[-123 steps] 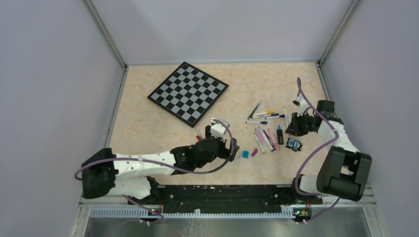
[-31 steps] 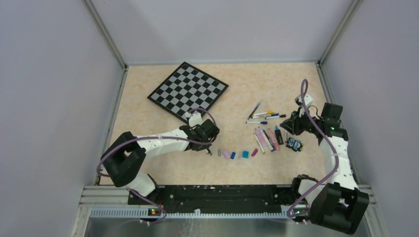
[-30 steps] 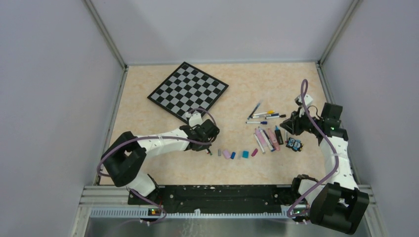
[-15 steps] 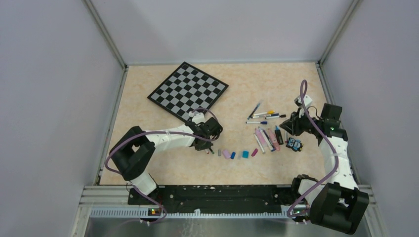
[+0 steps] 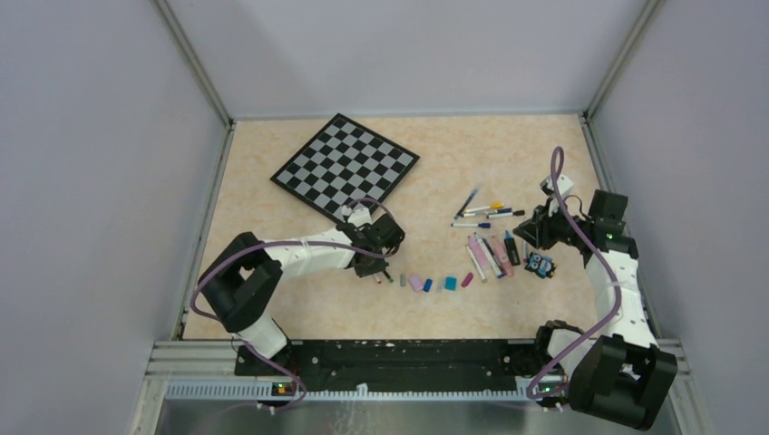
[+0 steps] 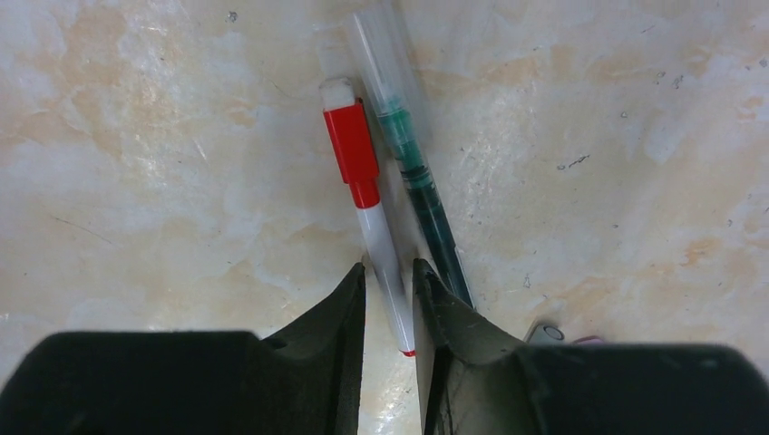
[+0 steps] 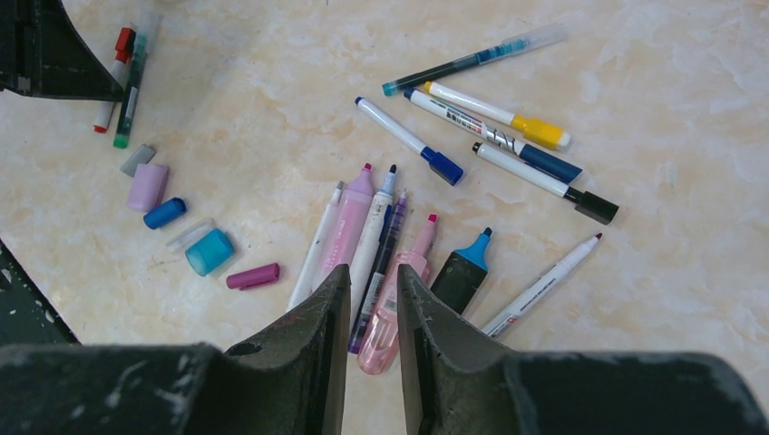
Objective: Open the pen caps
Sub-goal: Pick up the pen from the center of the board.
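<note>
The left gripper (image 6: 390, 268) is straddling a white pen (image 6: 379, 237) on the table, its jaws barely apart; whether it is pinching the pen cannot be told. The red cap (image 6: 352, 154) is sitting on that pen, beside a green pen (image 6: 413, 172). The right gripper (image 7: 370, 272) is hovering slightly parted, holding nothing, above uncapped pens (image 7: 372, 227). Loose caps (image 7: 209, 251) are lying in a row nearby.

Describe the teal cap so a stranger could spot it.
From the checkered board, look toward the near edge to the row of loose caps left of the pink markers. The teal cap is second from the right, beside the magenta one, and the only teal piece.
</note>
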